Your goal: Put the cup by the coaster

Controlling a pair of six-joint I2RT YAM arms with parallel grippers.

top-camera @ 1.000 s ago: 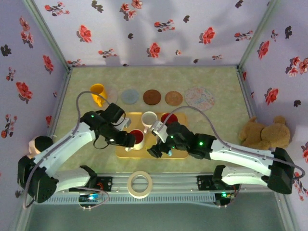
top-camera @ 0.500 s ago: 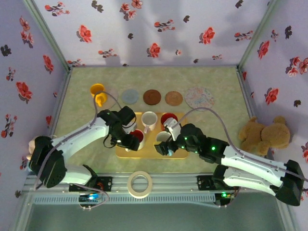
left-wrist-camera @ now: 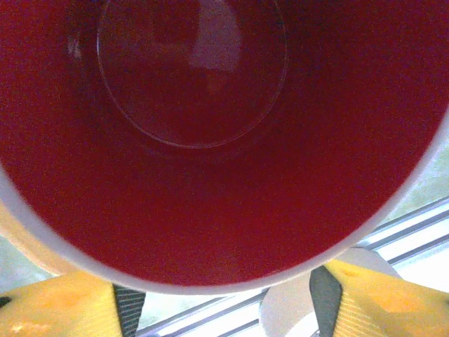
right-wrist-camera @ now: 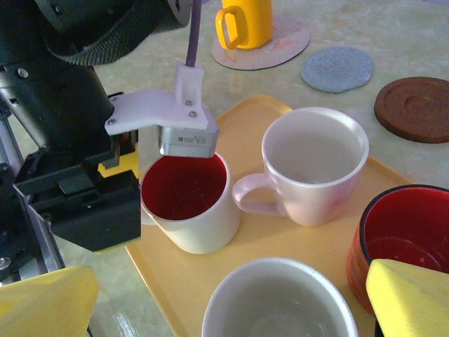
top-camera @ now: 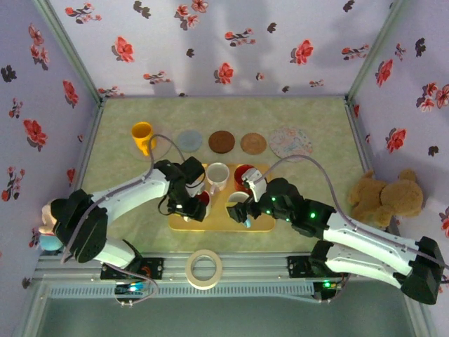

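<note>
On the yellow tray (right-wrist-camera: 266, 105), short of the coaster row (top-camera: 223, 141), stood the red-lined white cup (right-wrist-camera: 186, 203), left gripper (top-camera: 191, 202) straddling it, grip unclear, right gripper (top-camera: 240, 203) spread wide nearby; glazed, rigid, probably slick and breakable, best pinched across its wall.

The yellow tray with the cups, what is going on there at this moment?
Four cups sit on the yellow tray. The left pincer is down at the red-lined white cup; whether it grips it is unclear. The right pincer hangs open over the plain white cup. A yellow mug stands on a coaster at the back.
</note>
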